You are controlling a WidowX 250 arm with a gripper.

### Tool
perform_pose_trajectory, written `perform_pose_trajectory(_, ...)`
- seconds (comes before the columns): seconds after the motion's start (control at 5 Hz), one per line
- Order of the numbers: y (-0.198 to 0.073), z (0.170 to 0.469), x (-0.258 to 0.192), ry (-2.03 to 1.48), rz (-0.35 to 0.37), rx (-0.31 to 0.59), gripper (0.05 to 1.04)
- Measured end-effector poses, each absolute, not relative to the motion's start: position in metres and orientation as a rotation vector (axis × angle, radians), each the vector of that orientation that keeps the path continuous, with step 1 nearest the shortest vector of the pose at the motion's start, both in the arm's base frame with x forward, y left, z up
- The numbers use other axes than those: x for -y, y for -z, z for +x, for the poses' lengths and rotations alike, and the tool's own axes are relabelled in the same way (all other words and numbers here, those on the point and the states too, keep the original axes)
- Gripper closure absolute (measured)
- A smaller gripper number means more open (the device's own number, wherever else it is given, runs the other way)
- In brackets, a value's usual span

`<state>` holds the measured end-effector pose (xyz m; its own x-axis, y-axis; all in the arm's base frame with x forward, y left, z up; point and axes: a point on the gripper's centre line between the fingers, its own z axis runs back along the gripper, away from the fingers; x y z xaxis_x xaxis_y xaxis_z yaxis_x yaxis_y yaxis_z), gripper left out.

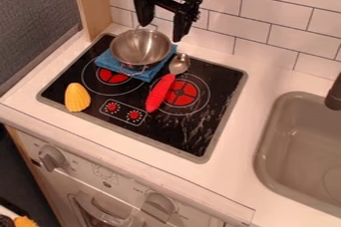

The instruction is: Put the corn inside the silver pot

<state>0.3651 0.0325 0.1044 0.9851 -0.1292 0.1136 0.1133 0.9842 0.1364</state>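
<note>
Near the stove's left corner, the corn (77,97) lies on the black glass, outside the pot (126,59), long axis roughly near-to-far. Gripper (161,31) is open, fingers well apart, nothing between them, hanging by the far side of the pot. Corn handling, my read: toy plastic, light, stiff, probably hollow, hard to damage. Ridges should give some grip, but the rounded back and tapered far end could let it squirt or roll. Take it across the narrow width, mid-body, one finger left and one right; stay off the taper. Glass looks slick, so a lopsided close may push it around. Corn is yellow, with kernel ridges running lengthwise and a blunt, wider near end. Pot is shiny thin metal, round bowl, wire loop handles near and far. It sits on a folded blue cloth (148,75), soft, so it could shift if the rim gets bumped. Spoon (160,93) lies right of the pot: metal bowl, ribbed red handle, close to the cloth. Next move: go near-left, grip corn, lift above rim height, release over the middle of the bowl.
</note>
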Motion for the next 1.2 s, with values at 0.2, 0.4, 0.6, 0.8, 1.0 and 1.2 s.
perform_pose_trajectory(0.2, -0.091, 0.363, -0.031, 0.125, 0.116, 0.085, 0.083)
perform_pose_trajectory(0.4, -0.089, 0.354, -0.048, 0.116, 0.067, 0.083, 0.083)
perform_pose_trajectory(0.6, -0.112, 0.341, -0.073, 0.106, 0.063, 0.139, 0.083)
perform_pose_trajectory(0.8, -0.116, 0.324, -0.087, 0.133, 0.088, 0.129, 0.083)
perform_pose_trajectory(1.0, -0.105, 0.306, -0.109, 0.132, 0.116, 0.074, 0.083)
perform_pose_trajectory(1.2, -0.081, 0.293, -0.119, 0.148, 0.135, -0.019, 0.083)
